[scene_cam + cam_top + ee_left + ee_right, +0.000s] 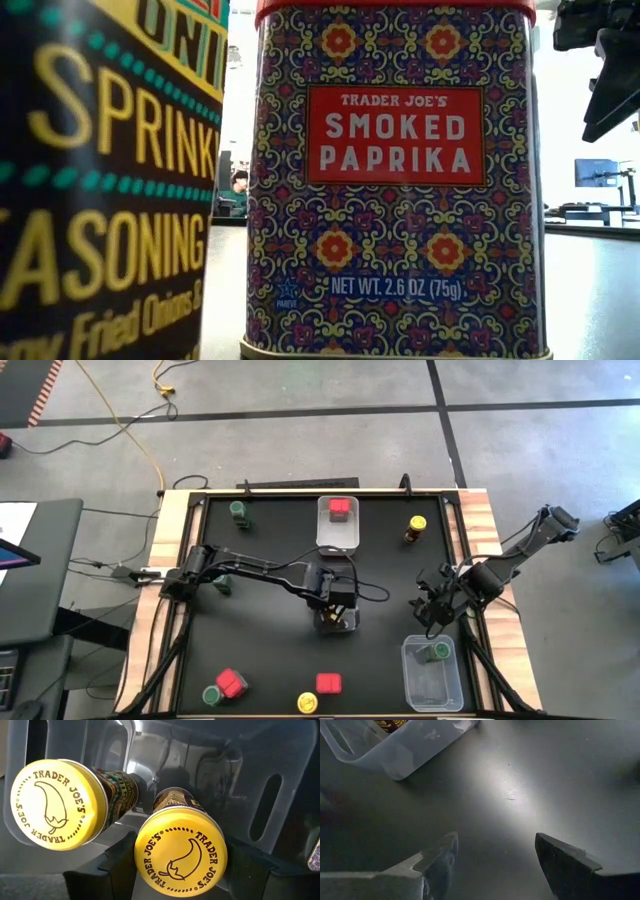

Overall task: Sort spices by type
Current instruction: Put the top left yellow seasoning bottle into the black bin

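Partly sorted. Left end effector point(334, 616) closed on a yellow-lidded jar point(181, 851), lowering it into a clear bin point(280, 785) beside a second yellow jar point(57, 804). Right end effector point(495, 865) open, empty, above the mat beside the green jar's bin point(432, 672). Seven loose containers across the bench point(270, 660).

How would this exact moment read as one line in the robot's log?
left gripper: over centre bin, shut on yellow-lidded jar | right gripper: open, empty, above mat | second yellow jar in bin
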